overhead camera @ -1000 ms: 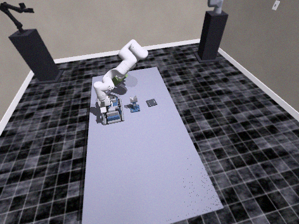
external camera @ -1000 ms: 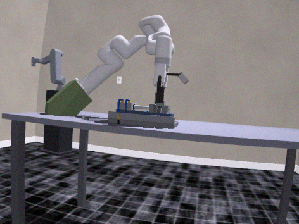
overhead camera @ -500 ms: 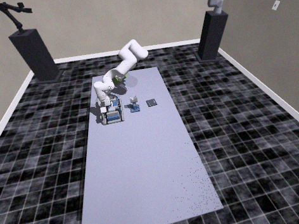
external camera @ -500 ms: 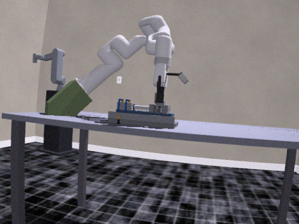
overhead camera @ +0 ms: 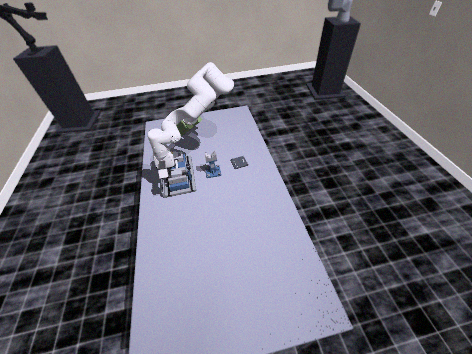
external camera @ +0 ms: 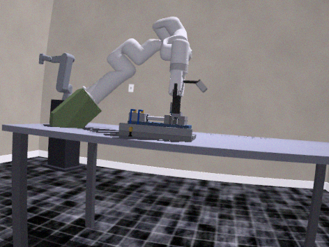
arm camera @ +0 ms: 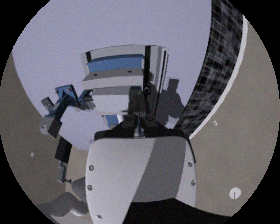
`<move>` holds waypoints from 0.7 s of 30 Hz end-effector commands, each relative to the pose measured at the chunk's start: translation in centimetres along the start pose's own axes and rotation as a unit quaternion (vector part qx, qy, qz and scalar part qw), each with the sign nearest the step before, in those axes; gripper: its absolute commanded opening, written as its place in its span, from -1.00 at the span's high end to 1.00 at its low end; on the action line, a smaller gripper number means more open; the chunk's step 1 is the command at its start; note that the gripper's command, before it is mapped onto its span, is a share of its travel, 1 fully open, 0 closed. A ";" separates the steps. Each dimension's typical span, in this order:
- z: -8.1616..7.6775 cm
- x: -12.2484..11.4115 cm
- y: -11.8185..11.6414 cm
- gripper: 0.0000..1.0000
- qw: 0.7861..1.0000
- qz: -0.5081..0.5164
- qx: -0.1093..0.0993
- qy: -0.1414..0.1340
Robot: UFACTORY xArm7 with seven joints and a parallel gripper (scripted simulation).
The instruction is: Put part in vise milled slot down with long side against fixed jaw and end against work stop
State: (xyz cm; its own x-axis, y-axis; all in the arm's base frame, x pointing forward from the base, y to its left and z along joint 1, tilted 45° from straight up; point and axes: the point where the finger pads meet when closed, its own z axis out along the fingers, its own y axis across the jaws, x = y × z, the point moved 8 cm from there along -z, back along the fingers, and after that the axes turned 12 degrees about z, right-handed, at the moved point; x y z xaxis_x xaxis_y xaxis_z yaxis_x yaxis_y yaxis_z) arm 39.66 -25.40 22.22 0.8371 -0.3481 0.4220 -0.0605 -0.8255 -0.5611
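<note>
My arm reaches down over the vise (external camera: 155,131) near the counter's far left corner; my gripper (external camera: 176,106) is pressed together on nothing. The part I can't pick out for certain—probably between the jaws; stiff, smooth metal—I'd grip its long sides.
</note>
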 end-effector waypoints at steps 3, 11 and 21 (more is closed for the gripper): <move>0.3 0.0 -0.5 1.00 1.000 -0.003 0.008 -0.004; 0.3 0.0 -0.5 1.00 1.000 -0.003 0.008 -0.004; 0.3 0.2 0.2 1.00 1.000 -0.003 0.008 -0.004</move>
State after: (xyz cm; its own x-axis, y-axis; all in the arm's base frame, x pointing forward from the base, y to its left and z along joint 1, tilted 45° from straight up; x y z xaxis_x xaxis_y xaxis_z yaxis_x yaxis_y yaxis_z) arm 39.83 -25.43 22.01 0.8399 -0.3430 0.4206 -0.0539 -0.8238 -0.5643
